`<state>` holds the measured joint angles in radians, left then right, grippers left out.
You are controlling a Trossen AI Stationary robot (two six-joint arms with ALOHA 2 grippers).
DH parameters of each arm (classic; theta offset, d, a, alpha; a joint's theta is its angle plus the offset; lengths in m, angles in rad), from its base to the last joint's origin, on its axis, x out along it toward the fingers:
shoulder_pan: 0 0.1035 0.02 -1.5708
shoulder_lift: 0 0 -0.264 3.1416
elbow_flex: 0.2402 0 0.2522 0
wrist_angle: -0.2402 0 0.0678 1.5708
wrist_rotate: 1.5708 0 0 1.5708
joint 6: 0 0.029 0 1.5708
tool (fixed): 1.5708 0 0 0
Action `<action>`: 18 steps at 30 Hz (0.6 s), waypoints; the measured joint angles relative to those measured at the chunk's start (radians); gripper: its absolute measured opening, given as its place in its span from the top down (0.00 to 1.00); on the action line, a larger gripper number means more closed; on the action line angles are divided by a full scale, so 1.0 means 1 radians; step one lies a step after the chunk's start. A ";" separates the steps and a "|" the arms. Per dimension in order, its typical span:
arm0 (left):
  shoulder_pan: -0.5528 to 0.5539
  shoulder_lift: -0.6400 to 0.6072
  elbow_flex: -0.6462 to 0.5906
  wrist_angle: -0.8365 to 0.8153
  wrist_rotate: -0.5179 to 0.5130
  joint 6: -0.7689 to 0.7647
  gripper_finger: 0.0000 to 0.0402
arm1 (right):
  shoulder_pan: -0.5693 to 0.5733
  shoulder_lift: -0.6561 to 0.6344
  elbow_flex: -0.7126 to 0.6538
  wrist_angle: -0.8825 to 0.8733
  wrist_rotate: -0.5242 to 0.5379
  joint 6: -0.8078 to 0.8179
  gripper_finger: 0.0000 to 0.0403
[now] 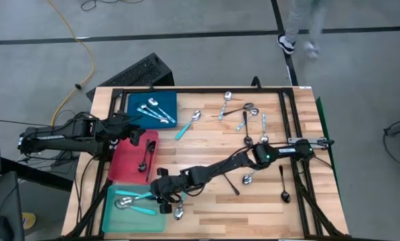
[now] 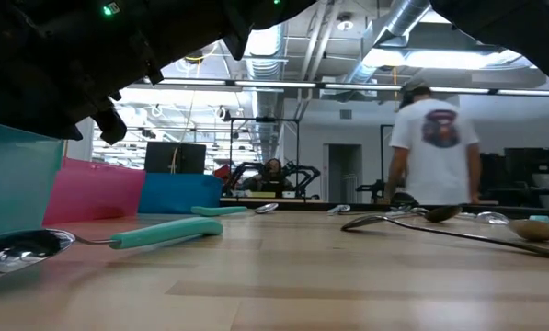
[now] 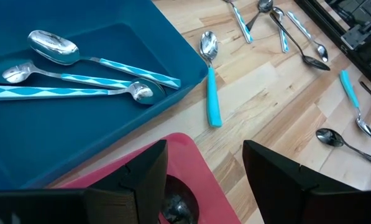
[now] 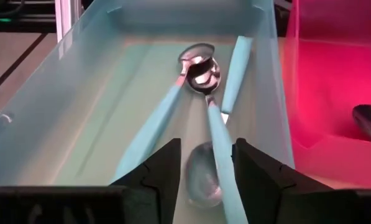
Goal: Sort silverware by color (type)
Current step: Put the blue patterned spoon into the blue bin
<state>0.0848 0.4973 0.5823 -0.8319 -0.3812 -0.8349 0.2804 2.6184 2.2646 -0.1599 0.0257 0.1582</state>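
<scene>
My right gripper hangs open over the teal tray. Three turquoise-handled spoons lie in the tray. One handle runs between the fingers, which stand either side of it without touching. My left gripper is open above the far end of the red tray, which holds black spoons. The blue tray holds three silver spoons with patterned turquoise handles.
Loose spoons lie on the wood. A turquoise one is beside the blue tray and a mixed cluster sits far right. Black ones lie near the right arm, and one spoon by the teal tray. A person stands beyond the table.
</scene>
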 joint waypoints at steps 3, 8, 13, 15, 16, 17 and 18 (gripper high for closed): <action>0.000 0.000 0.000 0.000 0.003 0.000 0.52 | -0.008 -0.005 0.034 -0.009 0.000 0.017 0.59; 0.000 0.000 0.000 0.000 0.003 0.000 0.52 | -0.021 -0.083 0.063 -0.056 -0.010 -0.003 0.59; 0.000 0.000 0.000 -0.001 0.003 0.010 0.52 | -0.043 -0.211 0.065 -0.214 -0.014 -0.057 0.60; 0.000 0.000 0.000 -0.001 0.004 0.010 0.52 | -0.048 -0.259 0.065 -0.290 0.002 -0.083 0.60; 0.000 0.000 0.000 0.000 0.004 0.010 0.52 | -0.049 -0.284 0.065 -0.323 0.004 -0.090 0.60; 0.000 0.000 0.000 0.000 0.004 0.010 0.52 | -0.049 -0.308 0.065 -0.360 0.004 -0.096 0.61; 0.000 0.000 0.000 0.000 0.004 0.010 0.52 | -0.049 -0.331 0.065 -0.390 0.005 -0.096 0.61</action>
<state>0.0845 0.4969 0.5824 -0.8323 -0.3771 -0.8249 0.2314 2.2877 2.3295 -0.5503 0.0303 0.0624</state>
